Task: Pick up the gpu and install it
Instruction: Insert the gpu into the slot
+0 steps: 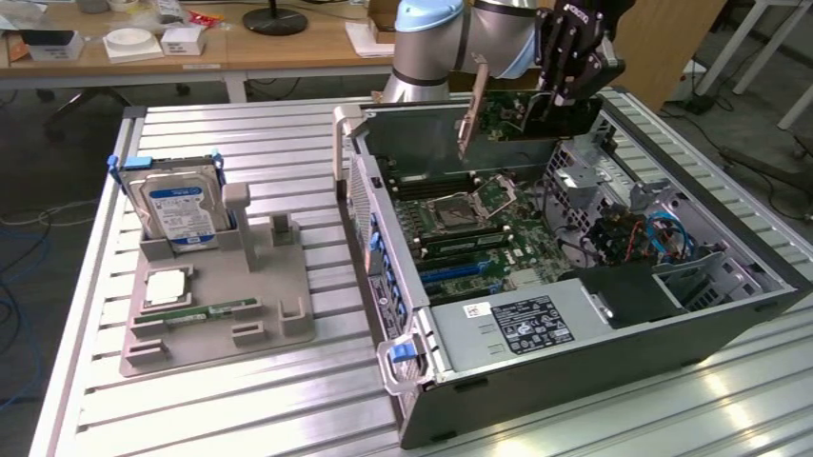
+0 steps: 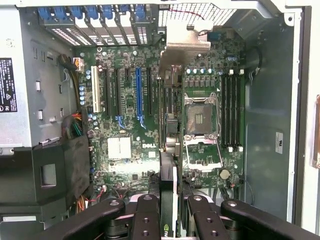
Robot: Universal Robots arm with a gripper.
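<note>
Upper right, the black end effector (image 1: 565, 95) grips the thin dark gpu (image 1: 508, 119) over the open grey computer case (image 1: 572, 381); an upright, square descent looks essential.

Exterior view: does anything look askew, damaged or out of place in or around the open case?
Nothing stands out. The gripper holds the gpu on edge above the open case, clear of the motherboard. The hard drive stands upright in the gray fixture.
</note>
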